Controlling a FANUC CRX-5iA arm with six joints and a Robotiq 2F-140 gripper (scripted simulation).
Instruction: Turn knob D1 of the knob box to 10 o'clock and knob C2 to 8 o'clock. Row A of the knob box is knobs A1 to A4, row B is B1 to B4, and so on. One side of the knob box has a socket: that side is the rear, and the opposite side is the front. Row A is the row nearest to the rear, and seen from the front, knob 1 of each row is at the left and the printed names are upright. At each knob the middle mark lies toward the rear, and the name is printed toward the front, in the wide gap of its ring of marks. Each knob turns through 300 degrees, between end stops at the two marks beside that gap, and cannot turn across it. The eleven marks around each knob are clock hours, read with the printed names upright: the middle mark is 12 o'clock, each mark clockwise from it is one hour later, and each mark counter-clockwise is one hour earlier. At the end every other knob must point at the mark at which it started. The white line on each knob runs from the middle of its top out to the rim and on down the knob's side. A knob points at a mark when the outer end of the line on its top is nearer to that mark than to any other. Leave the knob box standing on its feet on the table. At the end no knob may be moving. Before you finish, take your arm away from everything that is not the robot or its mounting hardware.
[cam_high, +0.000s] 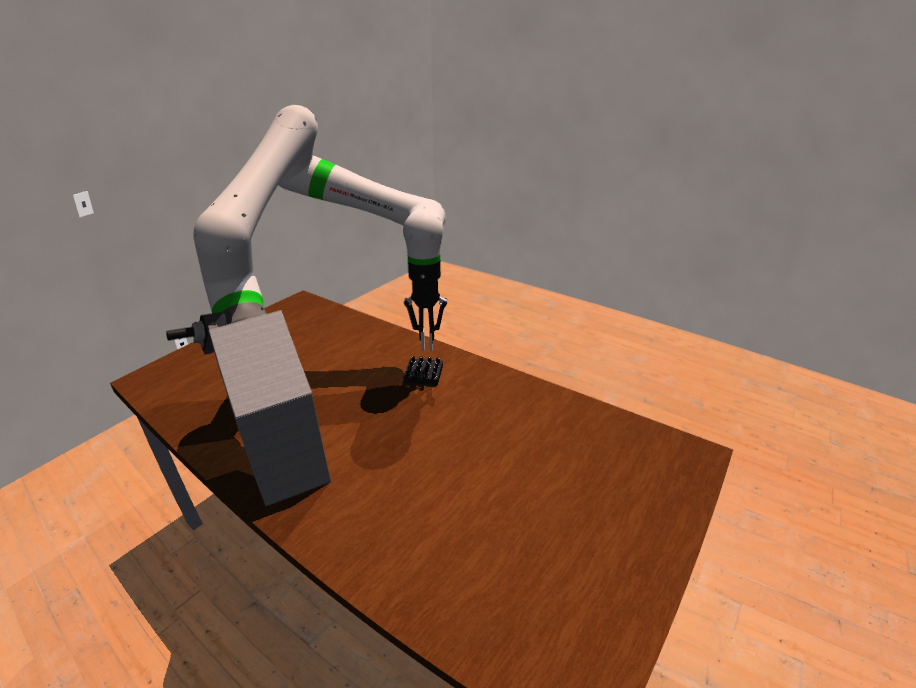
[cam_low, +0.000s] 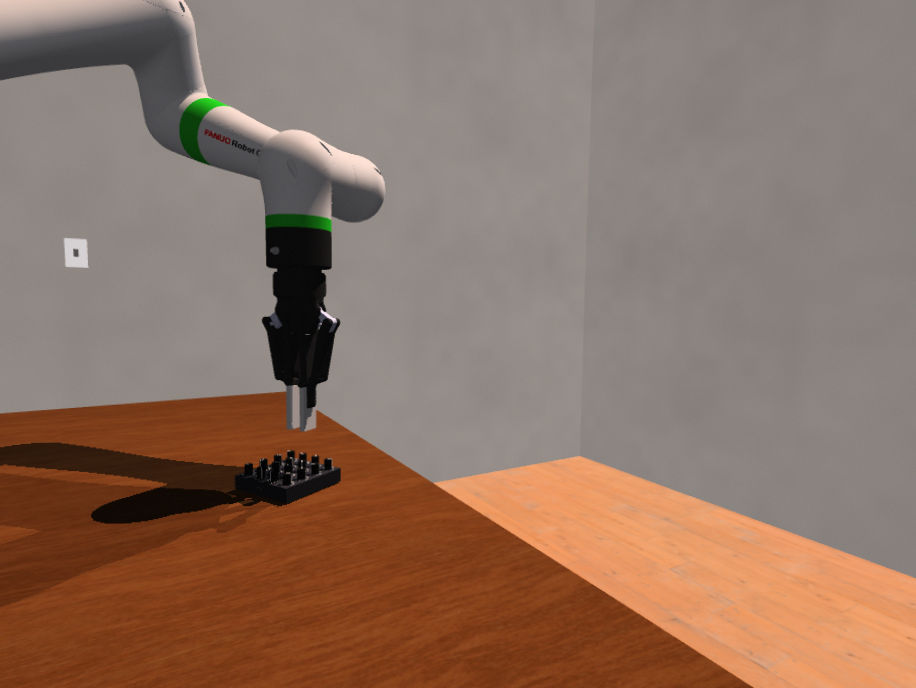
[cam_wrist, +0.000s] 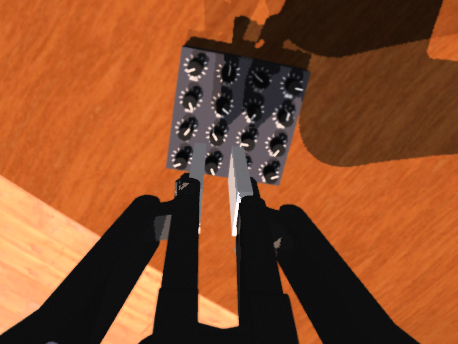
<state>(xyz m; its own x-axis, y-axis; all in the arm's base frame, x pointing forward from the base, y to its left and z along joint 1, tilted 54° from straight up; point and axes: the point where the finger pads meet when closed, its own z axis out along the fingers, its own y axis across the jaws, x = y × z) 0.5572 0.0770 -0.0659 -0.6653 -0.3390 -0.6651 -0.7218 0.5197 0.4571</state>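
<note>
Grey mottled walls (cam_high: 629, 185) (cam_low: 740, 222); pale plank floor (cam_high: 799, 518) (cam_low: 614, 518). Gripper (cam_high: 427, 349) (cam_low: 300, 428) (cam_wrist: 217, 162) poised above knob box, its flat metallic fingers set narrowly apart, nothing held. Black, squarish box (cam_high: 423, 382) (cam_low: 311, 488) (cam_wrist: 205, 120), studded with round white-lined knobs, seen on brown grained table (cam_high: 533, 503) (cam_low: 444, 592) (cam_wrist: 100, 100). Blocky grey pedestal (cam_high: 285, 451) noted well apart.
</note>
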